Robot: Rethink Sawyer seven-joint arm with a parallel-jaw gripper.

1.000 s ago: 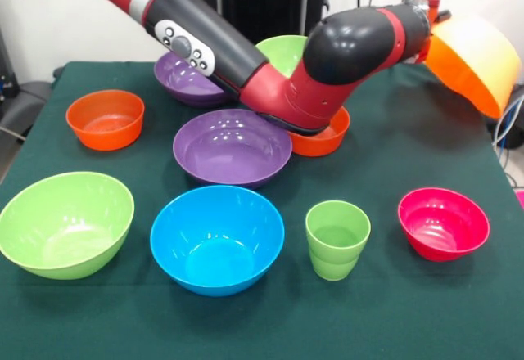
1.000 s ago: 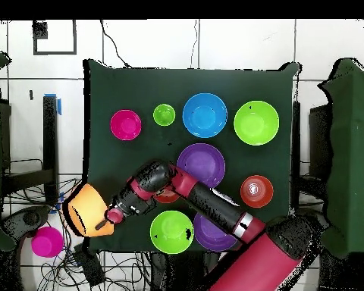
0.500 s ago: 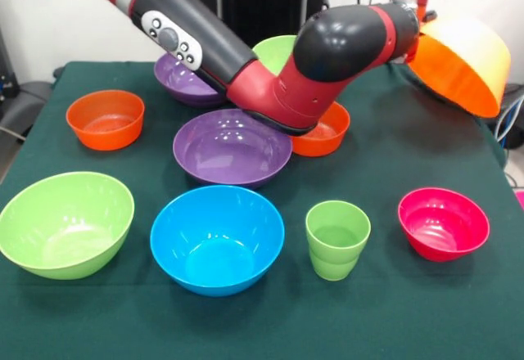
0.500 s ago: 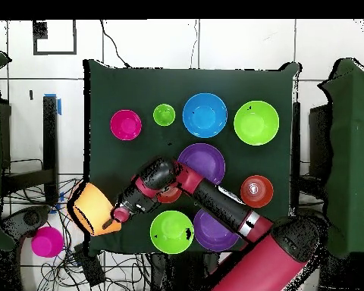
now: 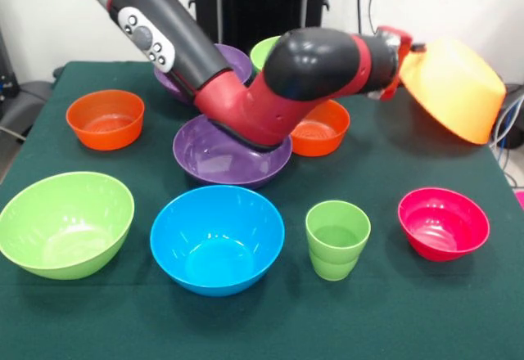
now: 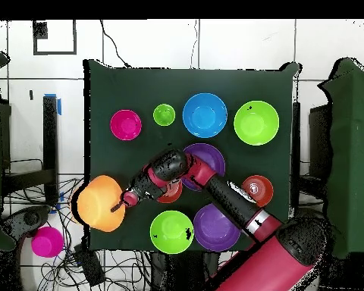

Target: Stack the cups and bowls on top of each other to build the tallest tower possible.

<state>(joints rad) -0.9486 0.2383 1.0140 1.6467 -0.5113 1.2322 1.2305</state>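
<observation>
Transport step of tower building. The gripper point(image 5: 399, 49) is clamped on the rim of the large orange bowl point(image 5: 453, 88), holding it tilted and clear of the desk point(image 5: 393, 311) near its edge. The remaining bowls, among them the blue bowl point(image 5: 217, 238) and pink-red bowl point(image 5: 443, 222), and the light-green cup point(image 5: 337, 239) rest apart on the desk, none stacked. The next move probably calls for levelling the orange bowl and lowering it as a base.
</observation>
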